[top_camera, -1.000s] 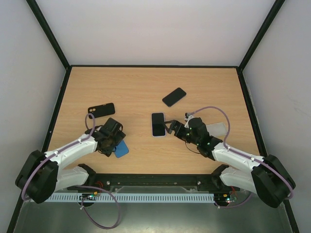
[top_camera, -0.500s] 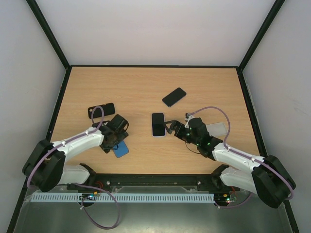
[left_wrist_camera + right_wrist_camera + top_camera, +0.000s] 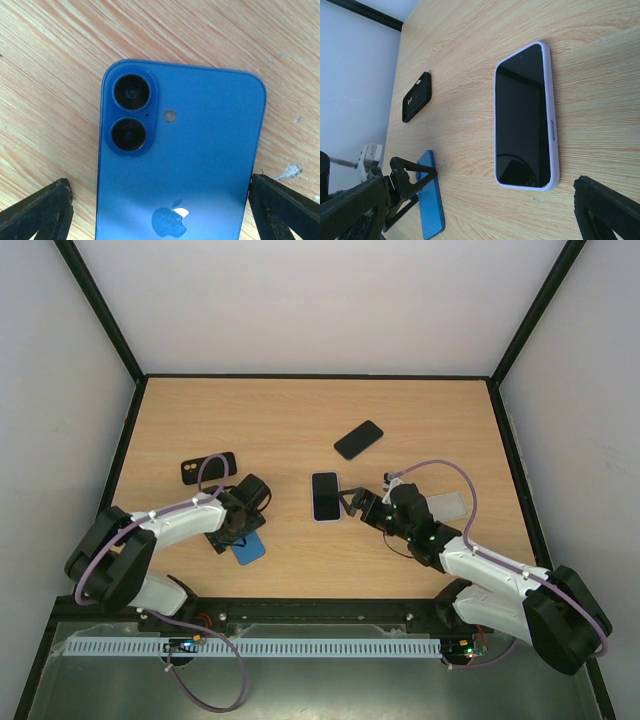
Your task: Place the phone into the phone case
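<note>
A blue phone (image 3: 180, 165) lies face down on the table, camera lenses up; it also shows in the top view (image 3: 249, 548) and the right wrist view (image 3: 431, 197). My left gripper (image 3: 238, 528) is open just above it, one finger (image 3: 40, 210) off each long side, the right one close to the edge. A black phone case (image 3: 208, 468) lies beyond it to the left, also seen in the right wrist view (image 3: 415, 97). My right gripper (image 3: 350, 502) is open and empty, just right of a phone in a lilac case (image 3: 522, 117).
The lilac-cased phone (image 3: 325, 496) lies screen up at the table's middle. A black phone (image 3: 358, 439) lies beyond it. A clear case (image 3: 447, 506) lies to the right of my right arm. Black frame edges bound the table.
My left gripper has swung a little to the right and away over the blue phone's upper end. The blue phone and the right arm have stayed where they were.
</note>
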Robot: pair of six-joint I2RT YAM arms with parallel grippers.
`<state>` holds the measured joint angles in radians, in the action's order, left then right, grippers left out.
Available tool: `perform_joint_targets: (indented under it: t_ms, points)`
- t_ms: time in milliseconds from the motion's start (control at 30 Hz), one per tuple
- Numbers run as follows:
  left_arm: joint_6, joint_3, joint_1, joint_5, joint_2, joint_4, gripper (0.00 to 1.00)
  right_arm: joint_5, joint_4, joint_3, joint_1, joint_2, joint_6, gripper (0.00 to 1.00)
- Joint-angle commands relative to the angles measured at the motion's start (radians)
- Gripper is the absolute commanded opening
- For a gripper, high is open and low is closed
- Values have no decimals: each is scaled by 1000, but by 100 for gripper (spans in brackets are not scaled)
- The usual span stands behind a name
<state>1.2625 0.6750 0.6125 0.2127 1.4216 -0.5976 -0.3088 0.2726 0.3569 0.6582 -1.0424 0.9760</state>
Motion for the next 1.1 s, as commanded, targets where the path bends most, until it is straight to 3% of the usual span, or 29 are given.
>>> perform_joint_targets:
  t_ms: [0,400,600,733,867,900,1067]
  points:
    - [-7,7,5,10,54,3,93,17,-10,-15,-5,18,-4,99]
    - [-9,-44,4,-45,67,95,69,-30,29,-34,16,26,5,94]
    - [-15,-95,6,-144,-30,179,66,-24,53,-14,116,-16,1,86]
    - [-10,-131,12,-228,-87,261,63,-6,106,-19,201,-66,32,73]
    - [-4,-134,42,-254,-123,319,62,-3,181,-25,266,-138,62,42]
    - [-2,-135,47,-255,-128,328,62,-3,201,-24,279,-157,67,38]
    - [3,-139,62,-305,-122,377,61,-38,318,6,330,-263,64,38]
